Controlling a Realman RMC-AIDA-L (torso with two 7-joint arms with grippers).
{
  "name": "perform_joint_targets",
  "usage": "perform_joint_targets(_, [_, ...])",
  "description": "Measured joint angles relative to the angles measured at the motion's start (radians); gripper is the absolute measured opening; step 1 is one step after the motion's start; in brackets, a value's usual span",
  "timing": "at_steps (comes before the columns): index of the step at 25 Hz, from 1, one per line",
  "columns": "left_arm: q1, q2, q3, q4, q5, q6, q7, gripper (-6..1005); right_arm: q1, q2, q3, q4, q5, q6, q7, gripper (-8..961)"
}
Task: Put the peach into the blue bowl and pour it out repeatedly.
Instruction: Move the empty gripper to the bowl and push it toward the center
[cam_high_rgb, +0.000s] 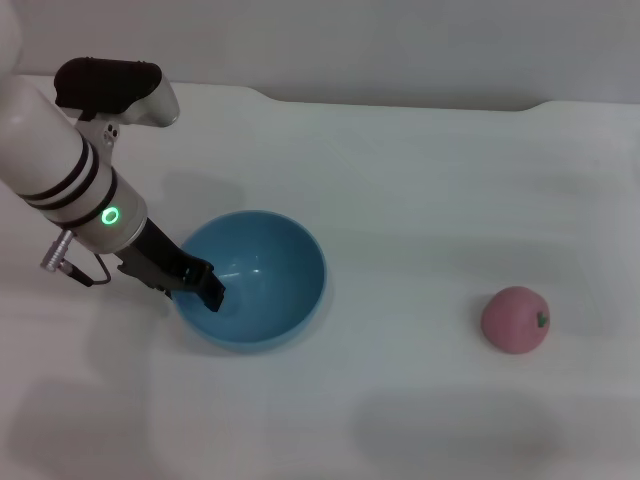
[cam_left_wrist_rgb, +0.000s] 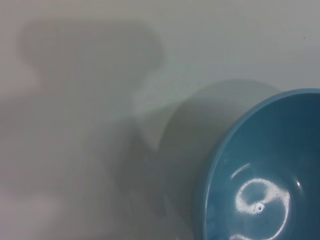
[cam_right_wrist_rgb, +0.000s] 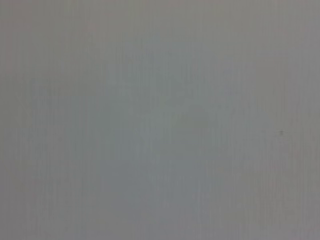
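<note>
The blue bowl (cam_high_rgb: 262, 282) stands upright and empty on the white table, left of the middle. My left gripper (cam_high_rgb: 190, 284) is at the bowl's left rim, with one dark finger (cam_high_rgb: 210, 294) inside the bowl and the other outside, still open and closing on the rim. The left wrist view shows part of the bowl (cam_left_wrist_rgb: 260, 170) with its shiny empty bottom. The peach (cam_high_rgb: 515, 320), pink with a small green stem mark, lies on the table far to the right of the bowl, apart from it. My right gripper is out of view.
The white table (cam_high_rgb: 400, 180) runs to a back edge along the top of the head view. The right wrist view shows only plain grey surface (cam_right_wrist_rgb: 160, 120).
</note>
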Motion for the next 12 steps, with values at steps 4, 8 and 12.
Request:
perform_joint_targets(4, [0.000, 0.000, 0.000, 0.000, 0.000, 0.001, 0.003, 565, -0.003, 0.000, 0.000, 0.000, 0.000, -0.001, 0.000, 652])
perform_joint_targets(8, [0.000, 0.000, 0.000, -0.001, 0.000, -0.002, 0.006, 467, -0.006, 0.000, 0.000, -0.001, 0.002, -0.003, 0.000, 651])
perform_joint_targets(12, [-0.003, 0.000, 0.000, -0.010, 0.001, -0.003, 0.007, 277, -0.009, 0.000, -0.004, -0.003, 0.002, -0.005, 0.000, 650])
